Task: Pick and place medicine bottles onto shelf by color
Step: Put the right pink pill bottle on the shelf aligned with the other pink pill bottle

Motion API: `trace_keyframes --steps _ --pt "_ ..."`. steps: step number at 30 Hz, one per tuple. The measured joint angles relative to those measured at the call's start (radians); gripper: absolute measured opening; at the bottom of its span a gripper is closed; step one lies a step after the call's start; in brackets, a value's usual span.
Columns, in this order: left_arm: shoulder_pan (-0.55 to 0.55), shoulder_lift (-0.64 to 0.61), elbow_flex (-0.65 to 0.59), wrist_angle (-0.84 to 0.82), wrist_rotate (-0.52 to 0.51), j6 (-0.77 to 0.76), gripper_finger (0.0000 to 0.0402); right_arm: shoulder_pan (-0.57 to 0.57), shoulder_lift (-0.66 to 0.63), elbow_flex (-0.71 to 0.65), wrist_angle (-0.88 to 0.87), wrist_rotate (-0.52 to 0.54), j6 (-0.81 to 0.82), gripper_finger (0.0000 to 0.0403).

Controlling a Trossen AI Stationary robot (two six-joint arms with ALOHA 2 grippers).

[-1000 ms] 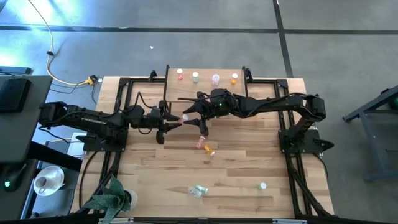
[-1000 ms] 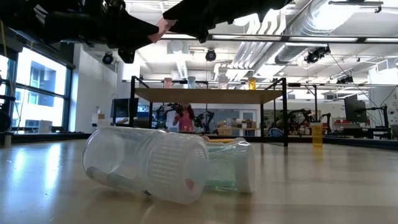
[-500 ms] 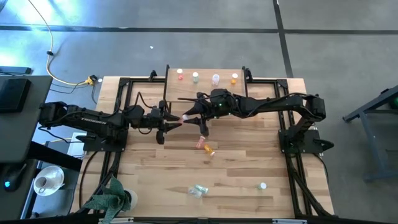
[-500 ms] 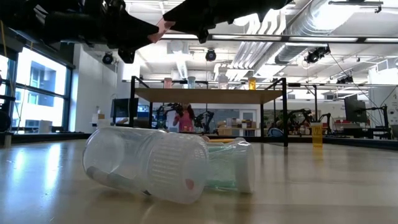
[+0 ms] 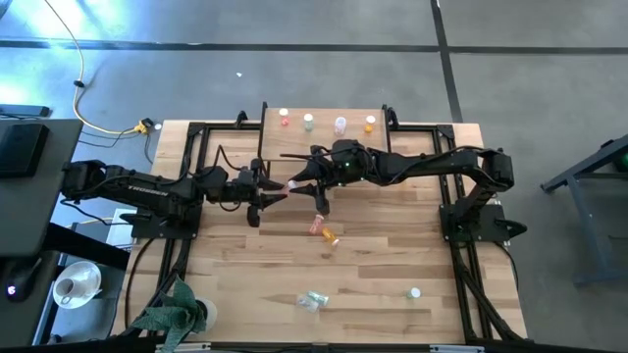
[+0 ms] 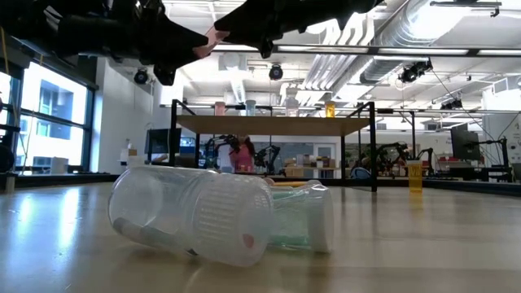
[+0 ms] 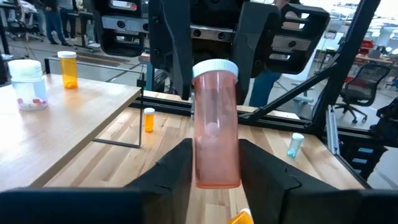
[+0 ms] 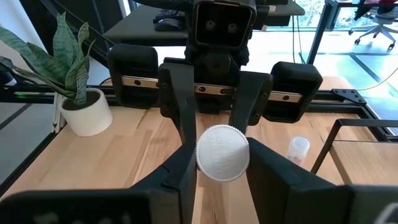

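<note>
Your plank-wood table (image 5: 245, 275) carries the shelf (image 5: 324, 137) at twelve o'clock, standing on thin black legs. On the shelf you have four bottles upright in a row: red (image 5: 285, 119), pale green (image 5: 308, 122), clear (image 5: 340, 125) and orange (image 5: 370, 124). Just past centre toward six o'clock, a red and an orange bottle (image 5: 322, 230) lie together on the planks. At six o'clock a clear and a green bottle (image 5: 313, 300) lie touching, and toward five o'clock one white-capped bottle (image 5: 415, 292) stands alone.
</note>
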Motion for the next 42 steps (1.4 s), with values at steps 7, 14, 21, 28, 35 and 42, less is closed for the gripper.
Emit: trace_keyframes --steps 7,14,21,28,35,42 --pt "0.001 0.000 0.000 -0.013 -0.084 0.000 0.0187 0.000 0.000 0.000 -0.004 0.038 -0.002 0.0104" --pt "0.030 -0.014 0.000 -0.009 -0.131 0.000 0.0217 -0.031 -0.021 0.000 -0.004 0.103 -0.027 0.0104" --pt "0.056 -0.048 0.000 -0.015 -0.126 -0.001 0.0214 -0.075 -0.030 0.034 -0.018 0.107 -0.027 0.0104" --pt "0.055 -0.055 0.001 -0.117 -0.123 -0.011 0.0214 -0.145 -0.030 0.199 -0.063 0.129 -0.059 0.0104" --pt "0.055 -0.055 0.001 -0.209 -0.123 -0.009 0.0214 -0.250 0.047 0.457 -0.284 0.130 -0.061 0.0104" --pt "0.055 -0.055 0.001 -0.262 -0.122 0.019 0.0213 -0.321 0.246 0.780 -0.610 0.114 -0.094 0.0104"
